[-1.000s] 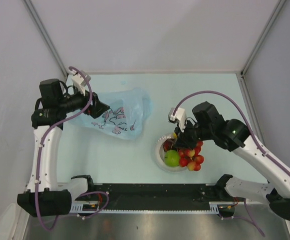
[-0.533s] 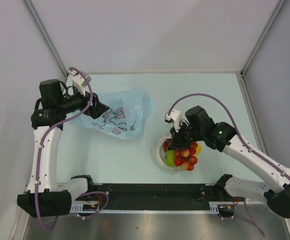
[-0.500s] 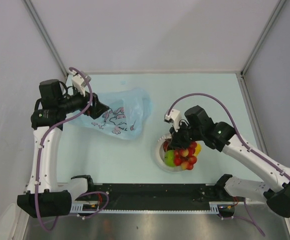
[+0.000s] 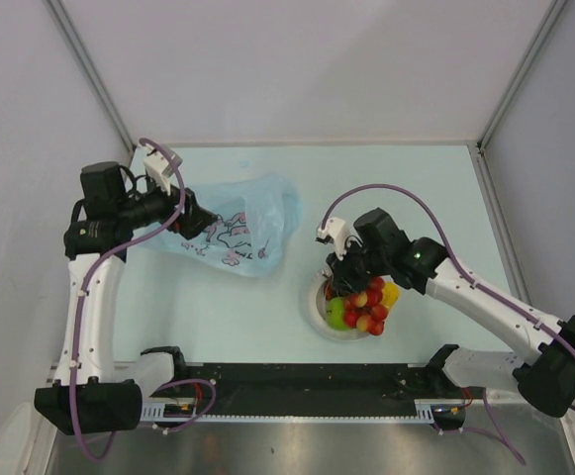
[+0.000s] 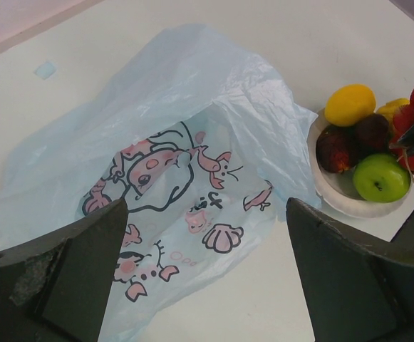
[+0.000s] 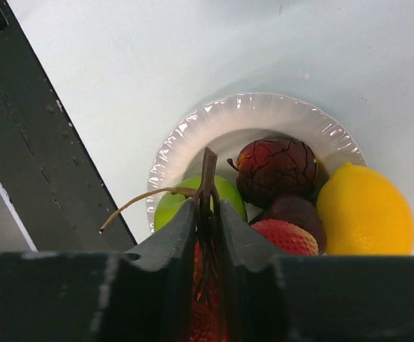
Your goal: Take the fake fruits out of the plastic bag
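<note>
The right gripper [image 6: 207, 212] pinches the brown stem of the bunch of red plastic grapes [image 4: 370, 307] over the round white plate [image 6: 264, 107]. On the plate lie a green plastic apple [image 6: 165, 205], a yellow plastic lemon [image 6: 367, 210] and a dark maroon round fruit [image 6: 276, 167]. The left gripper [image 5: 205, 221] hangs spread wide above the crinkled light-blue plastic bag [image 5: 192, 107], which lies on the table left of the plate.

Here's the stage: a pale mint-green counter [image 4: 416, 188], smooth and matte, boxed in on three sides. Straight ahead, a plain white back wall panel [image 4: 307, 59]; a matching white panel on the left [image 4: 20, 119] and a greyer one on the right [image 4: 559, 158]. Slim grey metal struts run up the two far corners, left [image 4: 89, 69] and right [image 4: 525, 69]. Along the near edge, a black mounting strip [image 4: 297, 381], then brushed steel sheet [image 4: 297, 445] below it. Light is soft and even, shadows faint. One tiny light-blue scrap [image 5: 45, 69] lies on the counter towards the back wall.
</note>
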You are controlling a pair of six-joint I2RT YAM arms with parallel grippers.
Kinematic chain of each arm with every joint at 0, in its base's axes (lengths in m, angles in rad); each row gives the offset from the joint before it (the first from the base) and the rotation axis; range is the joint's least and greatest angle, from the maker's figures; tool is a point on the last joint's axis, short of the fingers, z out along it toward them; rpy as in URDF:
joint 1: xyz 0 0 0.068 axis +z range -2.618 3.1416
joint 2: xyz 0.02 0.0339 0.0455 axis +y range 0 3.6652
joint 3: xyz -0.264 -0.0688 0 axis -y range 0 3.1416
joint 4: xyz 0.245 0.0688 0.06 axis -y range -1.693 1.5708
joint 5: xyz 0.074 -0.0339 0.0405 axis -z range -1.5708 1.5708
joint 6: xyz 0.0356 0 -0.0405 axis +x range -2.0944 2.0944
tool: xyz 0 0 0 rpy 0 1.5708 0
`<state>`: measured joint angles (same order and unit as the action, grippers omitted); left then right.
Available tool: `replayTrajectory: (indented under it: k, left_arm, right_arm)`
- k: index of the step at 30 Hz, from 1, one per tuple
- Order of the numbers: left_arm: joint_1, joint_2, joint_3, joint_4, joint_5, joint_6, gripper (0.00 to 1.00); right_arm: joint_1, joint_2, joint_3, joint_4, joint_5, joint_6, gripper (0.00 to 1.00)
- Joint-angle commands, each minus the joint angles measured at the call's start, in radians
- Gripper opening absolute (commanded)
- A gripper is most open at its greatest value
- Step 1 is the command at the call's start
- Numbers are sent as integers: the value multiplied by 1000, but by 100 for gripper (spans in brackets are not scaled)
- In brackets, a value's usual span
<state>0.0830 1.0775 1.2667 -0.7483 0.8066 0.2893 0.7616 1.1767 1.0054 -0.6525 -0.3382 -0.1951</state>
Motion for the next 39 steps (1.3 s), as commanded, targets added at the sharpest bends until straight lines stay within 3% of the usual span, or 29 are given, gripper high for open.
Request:
replayTrajectory:
  k: [1,5,15,23,39]
  left_arm:
    - [-6,-18,-23,32,17,8,98]
    - [-6,-24,-47,49,34,-10,98]
    - [-9,-28,-118,101,74,-45,98]
    - [-11,-50,-127,106,75,-49,98]
    - [-11,-53,-133,116,71,-62,98]
  right_arm:
    - [-4,15,-1,39,-24,-17,26]
    - [-5,20,-11,27,-19,-20,42]
    - [-10,44,-16,24,-13,-30,47]
    - [-7,23,-13,21,-27,-27,70]
    - [-30,-8,50,18,-2,-44,74]
